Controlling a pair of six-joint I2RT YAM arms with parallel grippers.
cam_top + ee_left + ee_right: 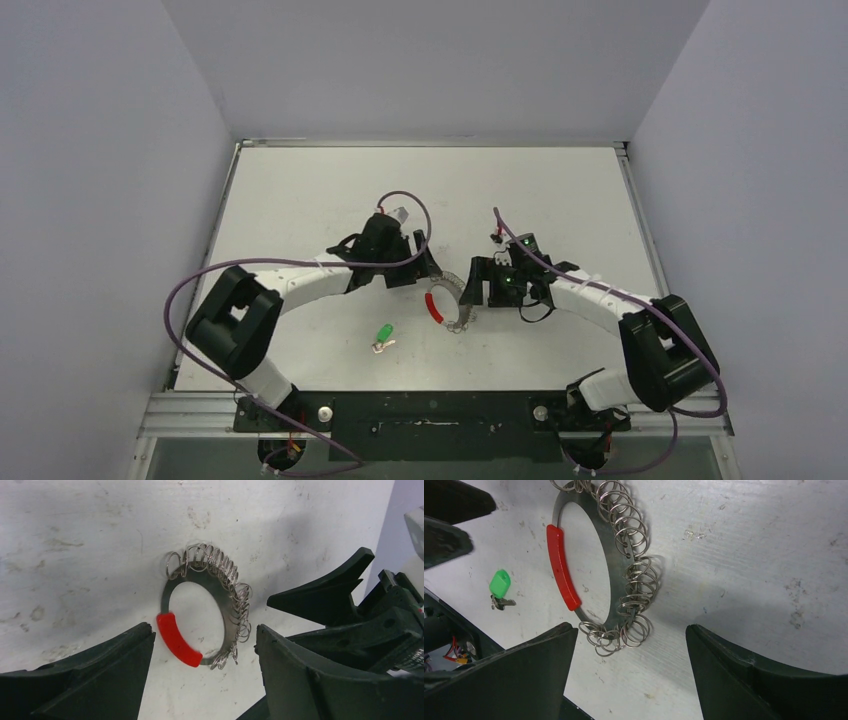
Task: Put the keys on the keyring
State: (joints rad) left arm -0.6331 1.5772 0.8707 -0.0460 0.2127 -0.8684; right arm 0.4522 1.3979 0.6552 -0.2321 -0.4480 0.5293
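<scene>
Top external view: keyring [452, 303] lies flat on the table [300, 200] between left gripper [425, 272] and right gripper [478, 285]. Both jaws stand open and empty, apparently flanking it to steady it. Green key [383, 335] lies apart, not yet threaded.

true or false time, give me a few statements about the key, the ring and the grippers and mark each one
1. The green key lies on the table, off the keyring. True.
2. The left gripper grips the keyring. False: its jaws are open and hold nothing.
3. The red sleeve is on the ring's side facing the green key. True.
4. The keyring stands upright. False: it lies flat on the table.
5. The right gripper is shut. False: it is open and empty.
</scene>
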